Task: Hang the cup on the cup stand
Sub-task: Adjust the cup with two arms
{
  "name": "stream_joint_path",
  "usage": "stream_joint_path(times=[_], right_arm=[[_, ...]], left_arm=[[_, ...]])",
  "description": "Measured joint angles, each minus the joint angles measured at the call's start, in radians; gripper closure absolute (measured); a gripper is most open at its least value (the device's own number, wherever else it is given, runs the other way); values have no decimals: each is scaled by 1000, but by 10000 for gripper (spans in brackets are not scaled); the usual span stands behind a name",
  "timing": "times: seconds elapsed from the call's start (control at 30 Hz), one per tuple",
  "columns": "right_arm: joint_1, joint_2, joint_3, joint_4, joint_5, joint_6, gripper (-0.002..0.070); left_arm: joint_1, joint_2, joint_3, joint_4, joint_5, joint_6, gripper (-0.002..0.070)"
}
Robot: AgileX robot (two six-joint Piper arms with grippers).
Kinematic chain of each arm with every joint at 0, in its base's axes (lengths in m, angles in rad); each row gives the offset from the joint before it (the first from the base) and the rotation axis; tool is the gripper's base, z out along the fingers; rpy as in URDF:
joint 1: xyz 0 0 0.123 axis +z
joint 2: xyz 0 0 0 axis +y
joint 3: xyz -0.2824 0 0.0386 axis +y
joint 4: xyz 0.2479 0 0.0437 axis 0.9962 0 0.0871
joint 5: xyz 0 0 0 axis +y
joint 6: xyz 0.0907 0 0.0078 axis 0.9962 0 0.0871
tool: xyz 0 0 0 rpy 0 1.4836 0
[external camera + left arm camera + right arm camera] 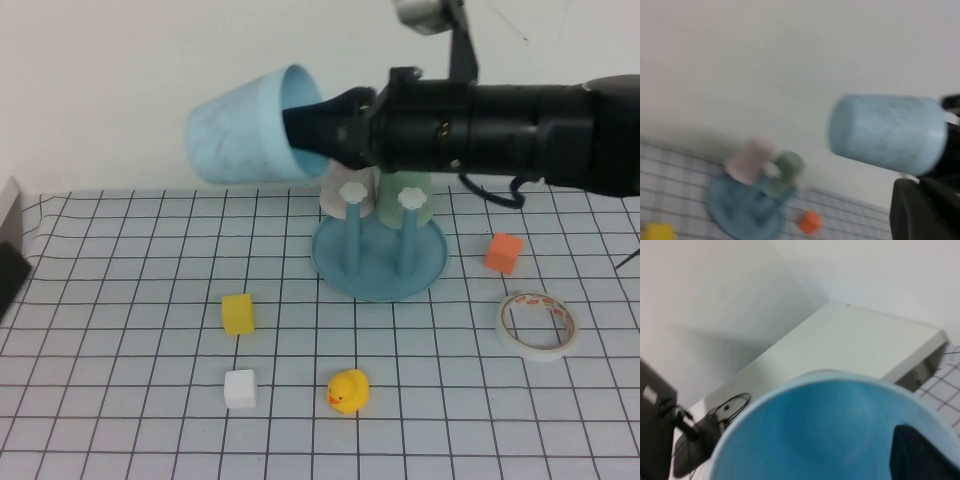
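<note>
up in the air, the cup (245, 128) lying on its side, mouth turned toward the right gripper (312, 122), base pointing to the robot's left. well above the gridded table (120, 300) and to the left of the cup stand (380, 268). one black finger (920, 452) reaching inside the rim, seen against the blue inner wall in the right wrist view; fingers nearly closed, pinching the cup's wall at the rim. left gripper not seen in the high view; a dark part of it only at the edge of the left wrist view (920, 210), fingers closed on nothing. already on the stand's far pegs, a pale pink cup (335, 195) and a mint green cup (410, 192), upside down; two near pegs bare, white flower knobs (352, 190) on top. scattered around: orange block (503, 252), tape roll (537, 322), yellow block (238, 313), white block (240, 388), rubber duck (347, 391).
</note>
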Motion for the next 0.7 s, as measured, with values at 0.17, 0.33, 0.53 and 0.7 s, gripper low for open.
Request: stream_joint_path(times=[0.17, 0.33, 0.53, 0.7], right_arm=[[42, 0, 0, 0, 14, -47, 652], [49, 0, 0, 0, 1, -88, 652], [51, 0, 0, 0, 44, -173, 652], [54, -1, 0, 0, 91, -236, 652]], left_arm=[[0, 11, 0, -179, 118, 9, 676], [0, 11, 0, -416, 189, -5, 676], [0, 23, 0, -471, 189, -103, 676], [0, 66, 44, -482, 183, -212, 676]])
